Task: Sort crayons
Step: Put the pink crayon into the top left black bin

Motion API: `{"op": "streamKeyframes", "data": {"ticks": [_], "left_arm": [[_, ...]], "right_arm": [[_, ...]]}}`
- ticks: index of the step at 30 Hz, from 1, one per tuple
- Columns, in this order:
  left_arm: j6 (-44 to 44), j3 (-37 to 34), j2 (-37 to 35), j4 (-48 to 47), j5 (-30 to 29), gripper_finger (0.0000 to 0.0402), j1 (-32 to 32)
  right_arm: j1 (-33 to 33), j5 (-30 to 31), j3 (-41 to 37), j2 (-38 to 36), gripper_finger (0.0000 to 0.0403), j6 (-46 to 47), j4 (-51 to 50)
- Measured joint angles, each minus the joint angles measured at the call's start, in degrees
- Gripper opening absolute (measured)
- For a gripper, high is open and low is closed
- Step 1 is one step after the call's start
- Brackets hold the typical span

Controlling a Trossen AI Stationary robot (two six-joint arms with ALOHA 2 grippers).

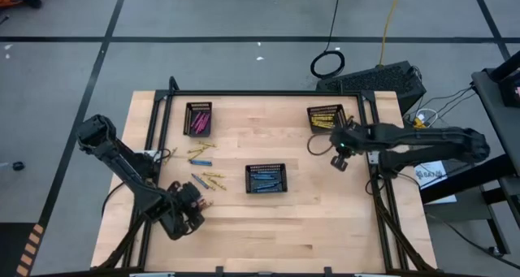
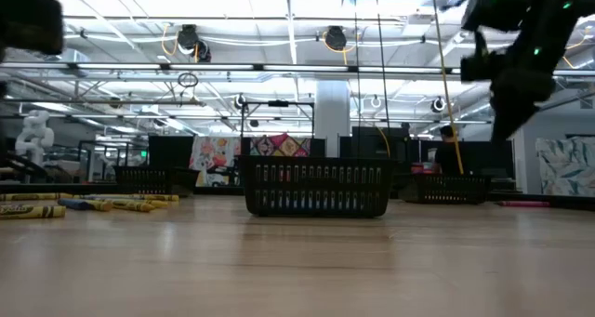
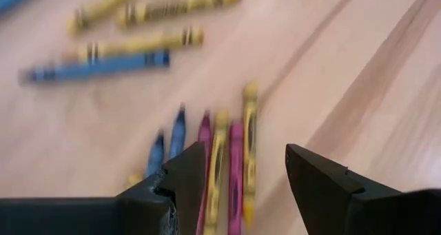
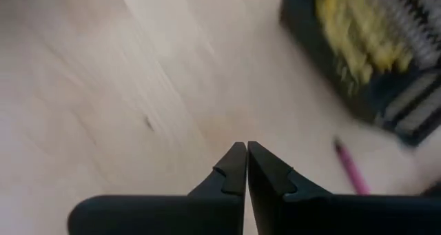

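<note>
Loose crayons lie flat on the wooden table in two small groups, one farther back and one nearer. My left gripper hovers open just above the nearer group; its wrist view shows blue, pink and yellow crayons below the spread fingers. My right gripper is shut and empty above bare table in front of the tray of yellow crayons. Its wrist view shows the closed tips, one pink crayon on the wood beside them and the yellow tray.
A black mesh tray with pink crayons stands at the far left. One with blue crayons stands mid-table, also in the low view. A black frame borders the table's far edge and sides.
</note>
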Motion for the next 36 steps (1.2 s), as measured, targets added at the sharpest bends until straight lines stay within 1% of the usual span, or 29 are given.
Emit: {"op": "streamKeyframes", "data": {"ticks": [2, 5, 10, 14, 17, 19, 24, 27, 30, 32, 33, 34, 36], "left_arm": [[3.79, 0.0, 0.0, 1.39, -2.74, 0.0196, 1.25], [9.98, 0.0, 0.0, 3.83, -7.02, 0.0196, 2.91], [18.53, 0.0, 0.0, 7.96, -12.98, 0.0196, 4.9], [23.54, 0.0, 0.0, 11.85, -15.27, 0.0196, 5.6], [27.24, 0.0, 0.0, 14.72, -16.99, 0.0196, 5.65], [29.14, 0.0, 0.0, 16.11, -17.97, 0.0196, 5.65], [30.44, 0.0, 0.0, 16.81, -18.64, 0.0196, 5.65], [30.44, 0.0, 0.0, 16.83, -18.63, 0.0196, 5.63], [30.42, 0.0, 0.0, 16.85, -18.61, 0.0196, 5.49], [30.42, 0.0, 0.0, 16.97, -18.61, 0.0196, 5.49], [30.46, 0.0, 0.0, 17.27, -18.61, 0.0196, 5.49], [30.46, 0.0, 0.0, 17.61, -18.61, 0.0196, 5.49], [30.46, 0.0, 0.0, 17.8, -18.6, 0.0196, 5.49]], "right_arm": [[-3.62, -3.32, 0.05, 3.8, 0.0006, -1.33, -0.89], [-8.3, -5.76, 0.31, 10.94, 0.0021, -3.13, -0.59], [-13.67, -5.85, 1.81, 22.45, 0.006, -4.99, -0.07], [-15.78, -5.63, 4.06, 27.75, 0.0091, -8.74, 5.4], [-17.17, -5.53, 7.67, 30.43, 0.0104, -10.23, 8.55], [-18.14, -4.25, 10.45, 32.07, 0.0107, -11.12, 9.11], [-20.24, -2.6, 15.78, 34.95, 0.0105, -14.18, 11.16], [-20.82, -3.27, 17.58, 35.17, 0.0106, -16.26, 11.63], [-20.75, -8.49, 19.22, 34.71, 0.0106, -19.22, 7.57], [-20.54, -12.86, 19.85, 34.38, 0.0106, -21.69, 2.63], [-20.47, -14.08, 19.91, 34.38, 0.0106, -23.26, -0.15], [-20.46, -14.71, 19.82, 34.48, 0.0106, -24.96, -2.99], [-20.52, -13.65, 19.11, 34.73, 0.0106, -27.68, -8.17]]}}
